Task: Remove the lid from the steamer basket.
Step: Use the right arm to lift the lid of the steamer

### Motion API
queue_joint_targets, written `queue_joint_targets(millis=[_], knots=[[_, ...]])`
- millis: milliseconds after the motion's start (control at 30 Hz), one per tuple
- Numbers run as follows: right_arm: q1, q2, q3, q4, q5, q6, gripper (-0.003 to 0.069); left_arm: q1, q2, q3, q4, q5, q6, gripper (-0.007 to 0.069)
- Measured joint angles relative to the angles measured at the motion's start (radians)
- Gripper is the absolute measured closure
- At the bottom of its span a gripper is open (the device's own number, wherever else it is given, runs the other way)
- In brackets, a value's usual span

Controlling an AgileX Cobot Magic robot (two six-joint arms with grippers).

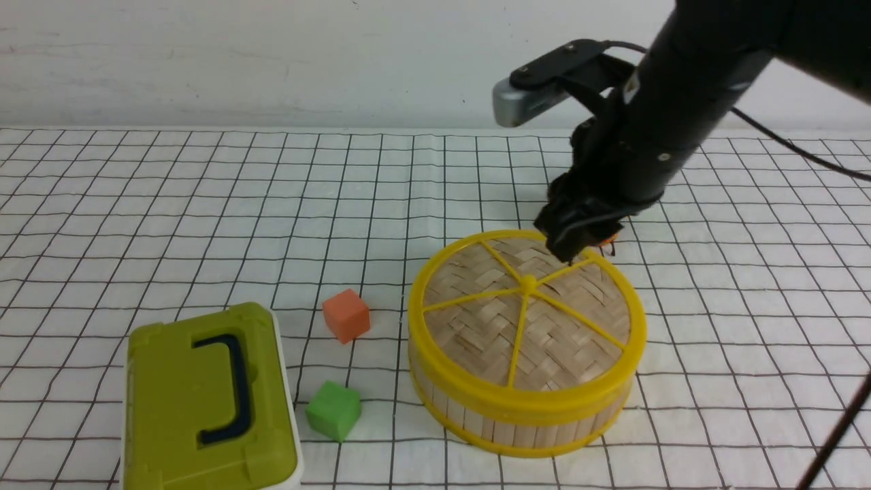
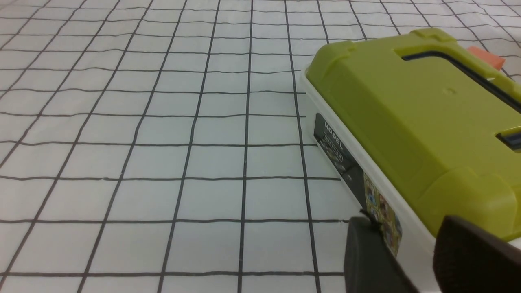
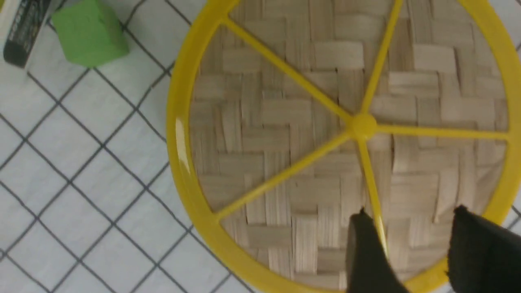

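Right gripper (image 3: 411, 219), fingers apart, hangs above the lid (image 1: 476, 340), likely to grip its knob; the basket (image 1: 503, 432) sits beneath.

Two small blocks, one box, one lid, one steamer basket, two grippers.
In the front view, the blocks number two, left of centre: one orange block (image 1: 346, 316) and one green block (image 1: 333, 411). There is one olive-green box (image 1: 184, 401) at lower left, with one dark handle (image 1: 241, 388) on top. Right of centre are one steamer basket (image 1: 517, 430) and one lid (image 1: 469, 340), the latter with five yellow spokes (image 1: 518, 340) and one knob (image 1: 529, 284). The wrist views show one left gripper (image 2: 407, 221) and one right gripper (image 3: 412, 213), two fingers (image 3: 368, 244) each. One reddish-orange thing (image 1: 608, 239) at upper right is mostly hidden, its kind unclear.
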Motion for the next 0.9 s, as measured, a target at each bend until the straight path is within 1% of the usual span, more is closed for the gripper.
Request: queue_joint_targets(millis=[33,100,133,233,300,367,467,500,533,567,600,667,767,900], knots=[[0.0,0.009,-0.002,0.002,-0.002,0.0,0.03,0.0,0.0,0.0,0.0,0.0,0.0,0.0386],[0.0,0.059,-0.023,0.003,-0.03,0.0,0.0235,0.0,0.0,0.0,0.0,0.0,0.0,0.0386],[0.0,0.08,-0.028,0.003,-0.04,0.001,0.0219,0.0,0.0,0.0,0.0,0.0,0.0,0.0386],[0.0,0.133,-0.033,0.002,-0.07,0.001,0.0205,0.0,0.0,0.0,0.0,0.0,0.0,0.0386],[0.0,0.158,-0.034,0.001,-0.087,0.001,0.0209,0.0,0.0,0.0,0.0,0.0,0.0,0.0386],[0.0,0.179,-0.034,-0.001,-0.099,0.001,0.0228,0.0,0.0,0.0,0.0,0.0,0.0,0.0386],[0.0,0.197,-0.034,-0.001,-0.101,0.001,0.0305,0.0,0.0,0.0,0.0,0.0,0.0,0.0386],[0.0,0.197,-0.034,-0.001,-0.1,0.001,0.0312,0.0,0.0,0.0,0.0,0.0,0.0,0.0386],[0.0,0.197,-0.035,-0.001,-0.099,0.001,0.0344,0.0,0.0,0.0,0.0,0.0,0.0,0.0386],[0.0,0.197,-0.037,-0.001,-0.09,0.001,0.0403,0.0,0.0,0.0,0.0,0.0,0.0,0.0386],[0.0,0.197,-0.039,0.002,-0.081,0.002,0.048,0.0,0.0,0.0,0.0,0.0,0.0,0.0386],[0.001,0.193,-0.039,0.005,-0.077,0.002,0.0567,0.0,0.0,0.0,0.0,0.0,0.0,0.0386],[0.001,0.18,-0.041,0.003,-0.068,0.002,0.0554,0.0,0.0,0.0,0.0,0.0,0.0,0.0386],[-0.004,0.115,-0.058,-0.009,-0.004,0.002,0.0554,0.0,0.0,0.0,0.0,0.0,0.0,0.0386]])
